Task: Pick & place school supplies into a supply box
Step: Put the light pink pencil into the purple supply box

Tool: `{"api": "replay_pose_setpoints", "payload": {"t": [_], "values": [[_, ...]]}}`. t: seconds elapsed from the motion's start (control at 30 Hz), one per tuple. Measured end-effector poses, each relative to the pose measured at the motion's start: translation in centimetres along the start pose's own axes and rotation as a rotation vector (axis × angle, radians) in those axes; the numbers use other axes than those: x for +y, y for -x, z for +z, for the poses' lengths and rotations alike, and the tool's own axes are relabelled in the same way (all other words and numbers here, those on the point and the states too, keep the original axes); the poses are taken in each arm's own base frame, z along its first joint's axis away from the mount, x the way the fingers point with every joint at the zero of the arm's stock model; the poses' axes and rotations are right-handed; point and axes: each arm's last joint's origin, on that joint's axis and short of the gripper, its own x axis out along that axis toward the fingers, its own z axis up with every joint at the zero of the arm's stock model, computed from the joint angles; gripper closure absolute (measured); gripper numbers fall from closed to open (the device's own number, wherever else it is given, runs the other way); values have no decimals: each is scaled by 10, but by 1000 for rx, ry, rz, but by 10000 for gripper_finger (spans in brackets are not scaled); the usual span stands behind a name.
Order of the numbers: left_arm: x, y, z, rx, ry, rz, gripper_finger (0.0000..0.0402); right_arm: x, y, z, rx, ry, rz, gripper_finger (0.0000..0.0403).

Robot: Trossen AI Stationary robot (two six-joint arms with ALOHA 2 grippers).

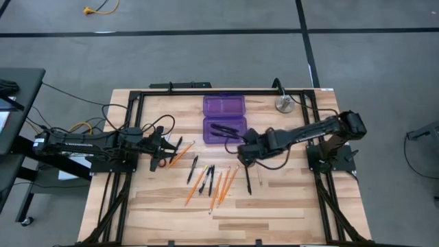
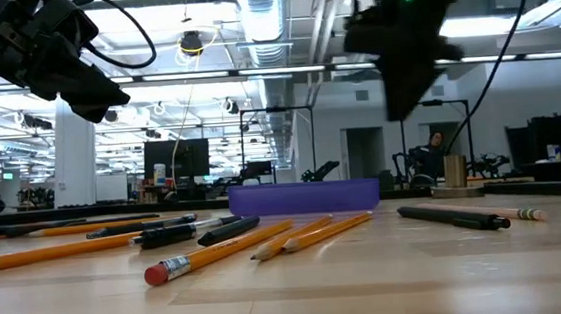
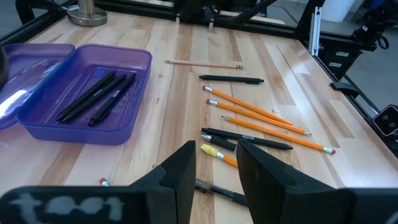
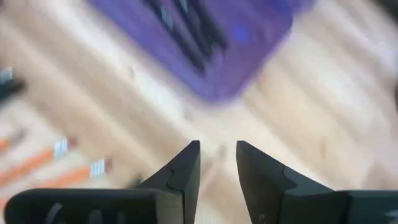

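On the wooden counter (image 1: 260,206), the right gripper (image 1: 241,152) hovers with jaws parted and empty just beside the purple box (image 1: 224,128), which holds black pens (image 3: 96,96). Orange pencils (image 1: 219,186) remain nearby; it likely must reach for one next. The left gripper (image 1: 167,149) waits, jaws apart.

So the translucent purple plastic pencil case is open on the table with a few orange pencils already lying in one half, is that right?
Not quite. The translucent purple plastic pencil case is open on the table, but what lies in that half are thin black pens, not orange pencils. The left wrist view shows this; the thin orange pencils are out on the wooden table.
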Motion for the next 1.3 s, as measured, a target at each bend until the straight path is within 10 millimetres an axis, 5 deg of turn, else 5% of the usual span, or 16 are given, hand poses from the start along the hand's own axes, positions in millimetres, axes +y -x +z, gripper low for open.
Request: {"api": "replay_pose_setpoints", "payload": {"t": [0.5, 0.93, 1.3], "values": [[0, 0, 0, 1, -16, 0, 297, -7, -3, -9, 365, -27, 136, 305], [0, 0, 0, 1, -60, 0, 297, -18, -47, -22, 428, -58, 201, 285], [0, 0, 0, 1, -62, 0, 297, -17, -51, -20, 359, -127, 177, 222]]}}
